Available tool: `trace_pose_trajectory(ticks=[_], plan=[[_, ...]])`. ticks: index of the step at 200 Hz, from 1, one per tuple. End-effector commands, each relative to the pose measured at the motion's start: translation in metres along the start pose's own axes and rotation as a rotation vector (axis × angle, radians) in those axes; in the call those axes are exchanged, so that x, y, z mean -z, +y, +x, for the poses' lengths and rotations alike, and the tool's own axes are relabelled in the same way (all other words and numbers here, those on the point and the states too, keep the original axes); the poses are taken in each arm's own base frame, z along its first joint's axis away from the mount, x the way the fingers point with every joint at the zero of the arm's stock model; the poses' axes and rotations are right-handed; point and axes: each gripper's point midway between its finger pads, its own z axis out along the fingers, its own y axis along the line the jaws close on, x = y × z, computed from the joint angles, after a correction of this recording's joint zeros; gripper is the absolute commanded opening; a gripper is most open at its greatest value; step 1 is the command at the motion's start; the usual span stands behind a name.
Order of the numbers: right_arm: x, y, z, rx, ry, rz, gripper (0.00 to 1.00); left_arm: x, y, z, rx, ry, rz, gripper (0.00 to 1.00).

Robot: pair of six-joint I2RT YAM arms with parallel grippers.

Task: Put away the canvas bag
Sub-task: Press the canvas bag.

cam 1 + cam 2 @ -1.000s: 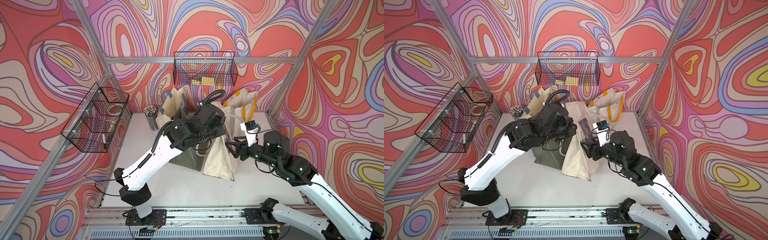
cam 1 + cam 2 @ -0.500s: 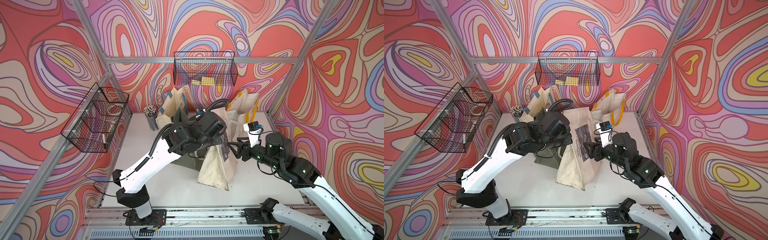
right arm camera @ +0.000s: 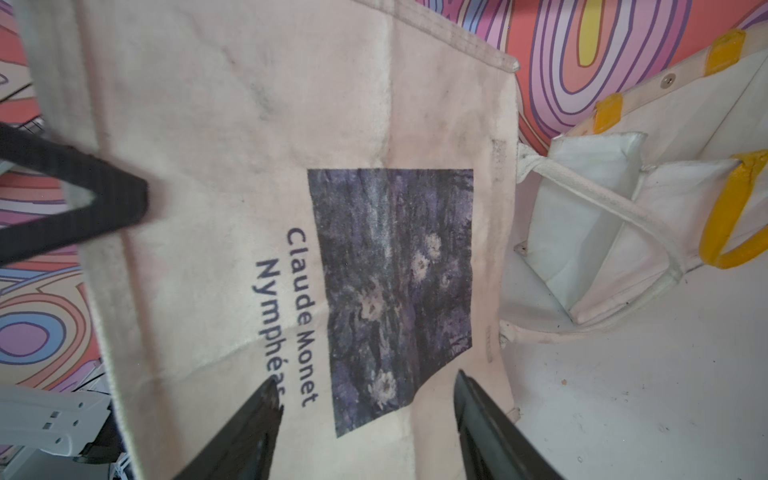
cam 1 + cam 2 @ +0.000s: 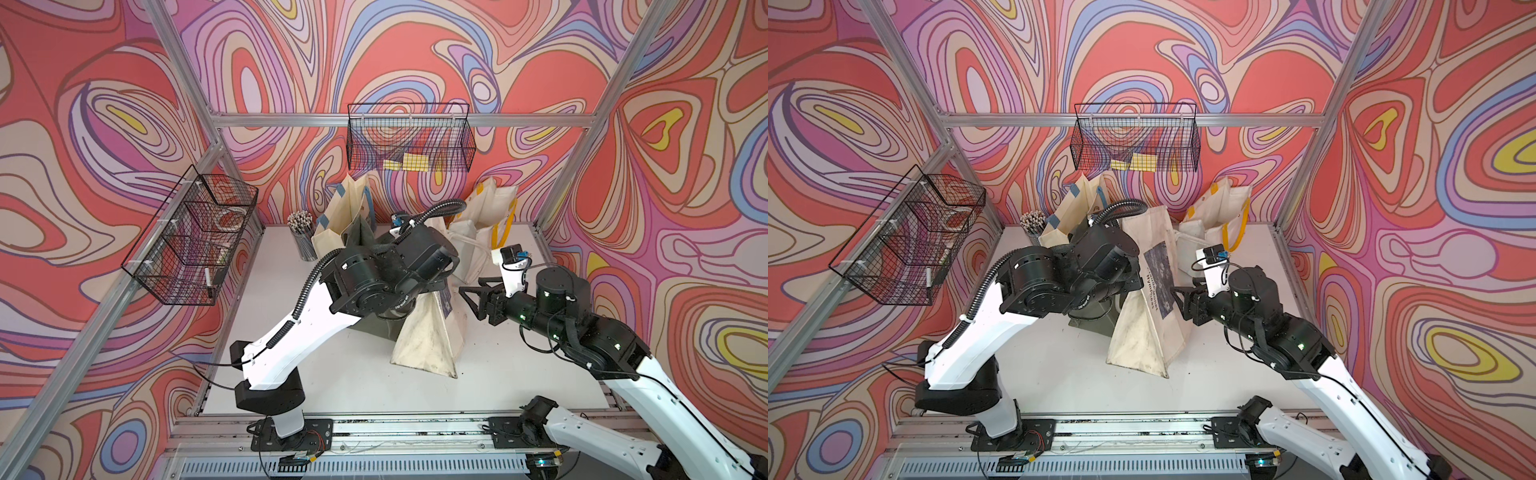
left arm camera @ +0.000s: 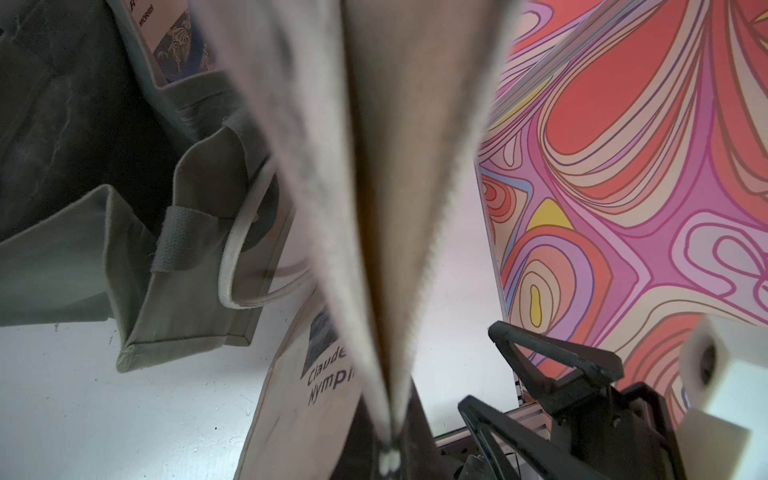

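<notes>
The canvas bag (image 4: 428, 336) is cream, with a dark water-lily print and "Claude Monet Nymphéas" lettering (image 3: 299, 316). It hangs on its side in both top views, its soiled end (image 4: 1138, 349) near the table. My left gripper (image 5: 388, 457) is shut on a fold of cream fabric on the bag's upper side; in both top views its own wrist hides it. My right gripper (image 4: 469, 302) is open beside the printed face (image 4: 1158, 274). Its fingertips (image 3: 272, 386) stand apart close to the cloth, with nothing between them.
A grey-green bag (image 5: 83, 249) sits behind the left arm. At the back stand a cream bag with blue handles (image 4: 345, 216), a cream bag with yellow handles (image 4: 494, 216) and a cup of pencils (image 4: 303, 237). Wire baskets hang on the back wall (image 4: 409, 137) and left frame (image 4: 195, 237).
The left arm has drawn the bag toward the table's front, so its soiled end now sits nearer the front edge. The right gripper has stayed open beside it.
</notes>
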Motion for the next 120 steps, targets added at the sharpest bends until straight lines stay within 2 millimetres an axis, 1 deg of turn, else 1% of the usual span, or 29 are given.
trace_pose_trajectory(ticks=[1, 30, 45, 72, 84, 120], plan=[[0.005, 0.009, -0.002, -0.028, -0.032, -0.055, 0.7, 0.002, -0.009, -0.029, 0.06, -0.138, 0.01, 0.0], [0.006, 0.016, -0.011, -0.028, -0.074, -0.09, 0.7, -0.006, -0.014, -0.031, 0.089, -0.165, 0.012, 0.0], [0.007, 0.018, -0.014, -0.023, -0.075, -0.094, 0.68, -0.01, -0.019, -0.033, 0.102, -0.177, 0.02, 0.0], [-0.001, 0.021, -0.003, -0.047, -0.058, -0.113, 0.66, -0.016, -0.027, -0.034, 0.122, -0.192, 0.037, 0.0], [-0.005, 0.018, 0.002, -0.058, -0.061, -0.095, 0.65, -0.018, -0.031, -0.036, 0.117, -0.202, 0.047, 0.0], [-0.011, 0.025, 0.006, -0.036, -0.085, -0.061, 0.66, -0.025, -0.042, -0.04, 0.115, -0.232, 0.069, 0.0]])
